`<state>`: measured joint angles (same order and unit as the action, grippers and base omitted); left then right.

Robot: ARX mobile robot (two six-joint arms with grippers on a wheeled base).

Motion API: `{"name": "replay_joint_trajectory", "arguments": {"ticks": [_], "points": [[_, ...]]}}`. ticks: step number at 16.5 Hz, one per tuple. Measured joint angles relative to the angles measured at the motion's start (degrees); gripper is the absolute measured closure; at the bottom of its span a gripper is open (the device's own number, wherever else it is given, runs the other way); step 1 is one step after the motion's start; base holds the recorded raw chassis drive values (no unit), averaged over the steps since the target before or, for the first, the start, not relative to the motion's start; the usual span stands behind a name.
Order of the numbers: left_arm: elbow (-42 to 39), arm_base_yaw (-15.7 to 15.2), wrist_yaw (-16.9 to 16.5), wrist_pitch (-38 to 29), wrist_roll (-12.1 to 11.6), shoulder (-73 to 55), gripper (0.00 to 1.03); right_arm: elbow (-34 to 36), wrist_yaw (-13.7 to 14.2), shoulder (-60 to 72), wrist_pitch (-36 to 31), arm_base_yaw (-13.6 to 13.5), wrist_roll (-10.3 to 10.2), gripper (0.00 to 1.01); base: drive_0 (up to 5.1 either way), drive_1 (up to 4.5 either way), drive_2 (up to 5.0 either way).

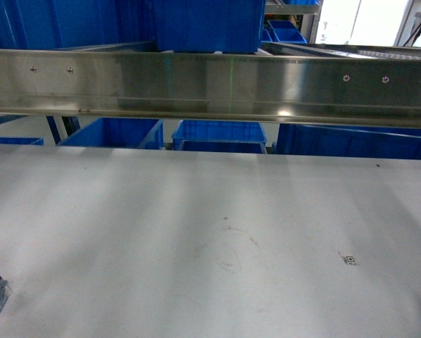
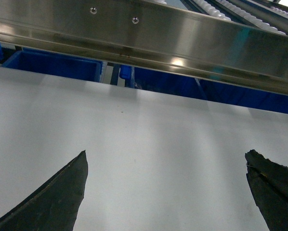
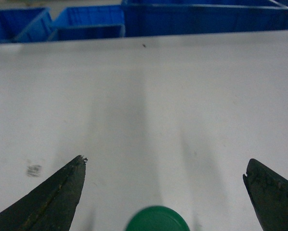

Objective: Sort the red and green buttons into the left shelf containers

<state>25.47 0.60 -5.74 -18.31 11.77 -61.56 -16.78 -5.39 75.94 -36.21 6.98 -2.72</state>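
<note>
One green button (image 3: 157, 219) is all I can count; no red one shows, and it lies on the white surface (image 1: 210, 232) between the wide-open tips of the right pincer (image 3: 164, 166). Lower straight, close gently around its cap. The left pincer (image 2: 165, 161) is also spread, empty. At least three blue bins (image 1: 219, 134) stand behind.
</note>
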Motion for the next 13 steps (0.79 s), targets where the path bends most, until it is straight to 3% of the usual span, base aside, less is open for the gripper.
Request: {"name": "replay_joint_trajectory", "arguments": {"ticks": [2,3,9,13], "points": [[0.0,0.0,0.0,0.0,0.0,0.0,0.05,2.2,0.6,8.1,-6.8,1.8,4.2,0.03,0.0,0.00,0.0],[0.0,0.0,0.0,0.0,0.0,0.0,0.05,2.6,0.6,12.0,-10.2,2.1,5.2,0.03,0.0,0.00,0.0],[0.0,0.0,0.0,0.0,0.0,0.0,0.05,-0.2,0.5,31.5,-22.7,-1.0,5.7,0.04,0.0,0.00,0.0],[0.0,0.0,0.0,0.0,0.0,0.0,0.05,-1.7,0.7,34.6,-25.9,-0.9,5.5,0.44,0.0,0.00,0.0]]}}
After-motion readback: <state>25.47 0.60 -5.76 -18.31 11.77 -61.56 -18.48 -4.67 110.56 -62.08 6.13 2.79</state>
